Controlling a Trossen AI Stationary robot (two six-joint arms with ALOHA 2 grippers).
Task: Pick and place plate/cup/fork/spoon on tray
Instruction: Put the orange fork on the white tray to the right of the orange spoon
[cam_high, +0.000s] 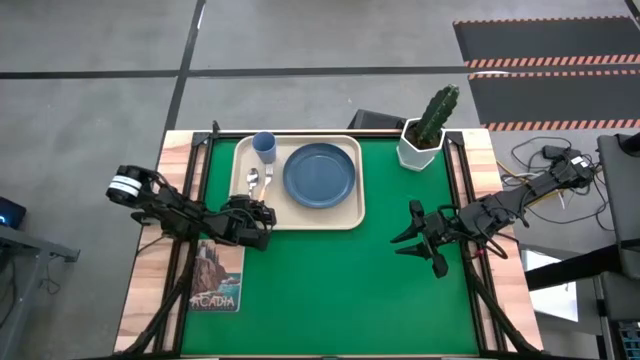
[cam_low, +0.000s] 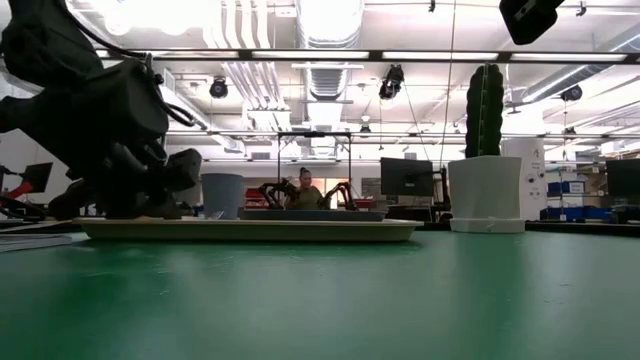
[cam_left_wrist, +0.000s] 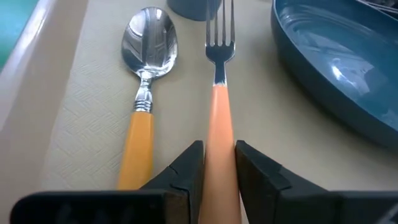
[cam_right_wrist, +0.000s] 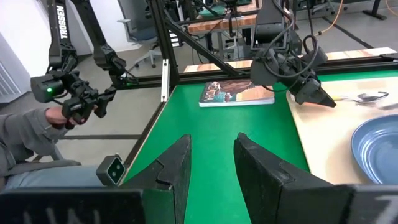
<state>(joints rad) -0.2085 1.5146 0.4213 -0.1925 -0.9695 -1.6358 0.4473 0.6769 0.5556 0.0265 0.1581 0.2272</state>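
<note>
The cream tray (cam_high: 350, 215) lies on the green mat at the far left. On it are the slate-blue plate (cam_high: 320, 175), the light-blue cup (cam_high: 264, 146), the spoon (cam_left_wrist: 146, 93) and, beside it, the fork (cam_left_wrist: 219, 56); spoon and fork lie parallel, heads toward the cup. My left gripper (cam_left_wrist: 219, 149) is at the tray's near left corner (cam_high: 252, 215), part open around the fork's handle. My right gripper (cam_high: 415, 237) is open and empty over the mat, right of the tray; it also shows in its wrist view (cam_right_wrist: 211, 165). My left gripper has the fork's orange-tan handle (cam_left_wrist: 217, 124) between its two fingers, toward the handle's free end. The fingers come from the table's near side and lie along the fork. The tined head (cam_left_wrist: 219, 37) points at the cup, low over or on the tray floor; which, I cannot tell.
A white hexagonal pot with a cactus (cam_high: 425, 135) stands at the mat's far right corner. A book (cam_high: 215, 275) lies on the mat at the near left. A person (cam_right_wrist: 37, 134) sits beyond the table's near side, holding a control arm.
</note>
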